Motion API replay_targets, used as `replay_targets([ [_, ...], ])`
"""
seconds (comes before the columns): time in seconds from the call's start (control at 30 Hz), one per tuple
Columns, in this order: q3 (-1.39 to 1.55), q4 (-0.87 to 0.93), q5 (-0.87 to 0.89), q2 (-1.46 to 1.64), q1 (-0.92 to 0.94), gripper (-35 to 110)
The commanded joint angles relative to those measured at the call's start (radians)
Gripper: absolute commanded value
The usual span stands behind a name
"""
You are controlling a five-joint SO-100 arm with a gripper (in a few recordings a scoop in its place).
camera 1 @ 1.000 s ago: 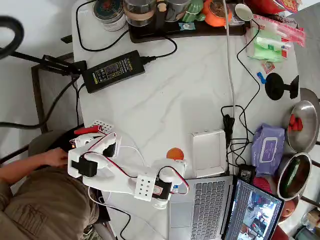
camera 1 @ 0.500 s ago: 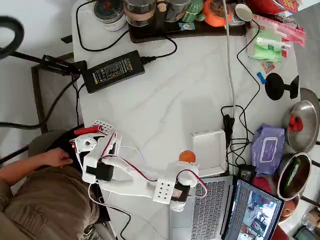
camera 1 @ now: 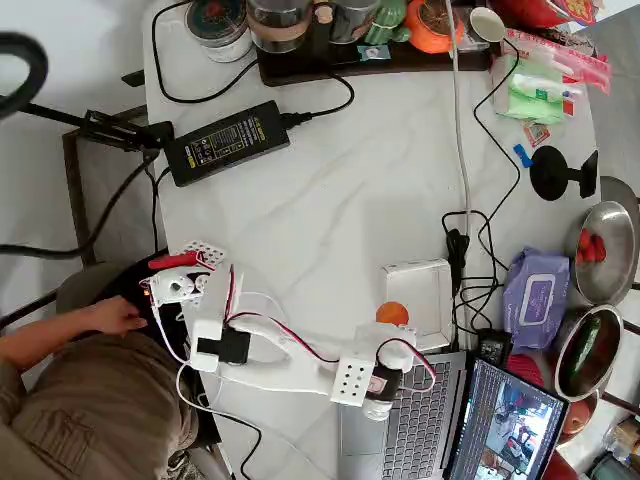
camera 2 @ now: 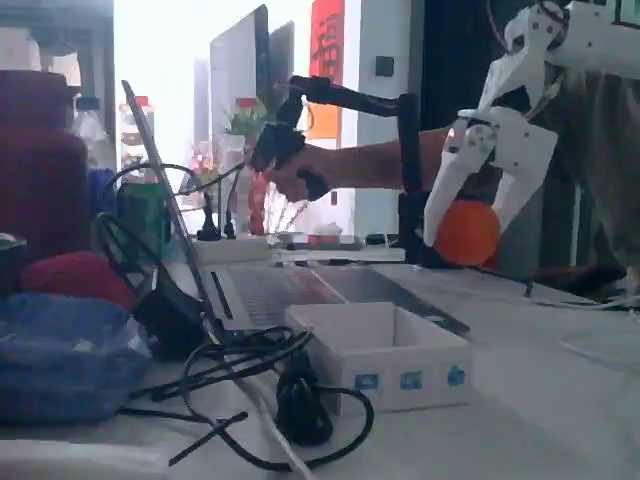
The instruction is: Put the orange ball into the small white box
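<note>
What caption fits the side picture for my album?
White gripper holds the orange ball in the air above the table, behind the small white box.

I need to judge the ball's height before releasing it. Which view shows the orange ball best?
The fixed view: the ball hangs side-on between the hand's fingers, clearly above the table and white box. The overhead view shows the ball at the box's edge, partly covered, with no height.

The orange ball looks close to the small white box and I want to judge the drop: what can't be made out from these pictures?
- Orange ball: overhead view, the gripper covers its lower part, so its position relative to the small white box rim is unclear.
- Box floor: fixed view, hidden by the box's own near wall.
- Ball to box depth offset: the low fixed view cannot settle it.
</note>
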Motion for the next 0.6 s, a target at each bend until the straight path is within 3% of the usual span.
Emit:
replay_targets([
  [0.0,-0.031,0.006,-0.009,0.000,-0.006,13],
  [0.57,-0.284,0.006,0.054,-0.225,-0.064,13],
])
